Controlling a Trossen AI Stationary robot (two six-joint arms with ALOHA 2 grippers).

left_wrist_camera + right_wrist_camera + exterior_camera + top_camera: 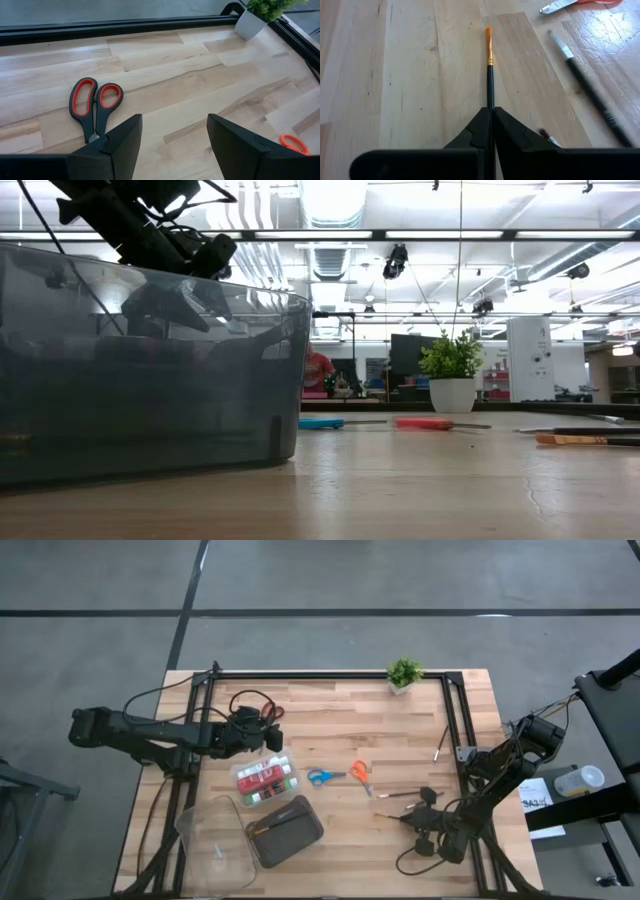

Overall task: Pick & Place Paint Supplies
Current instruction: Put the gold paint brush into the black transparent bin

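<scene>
Though unlabelled — brush (489, 65), pinched.

Open lab hall: strip-lit ceiling (330, 200), concrete floor (400, 580), distant workbenches (560, 405).

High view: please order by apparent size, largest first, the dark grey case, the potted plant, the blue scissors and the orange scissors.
1. dark grey case
2. potted plant
3. blue scissors and orange scissors: they look alike, so I do not rank them.
</scene>
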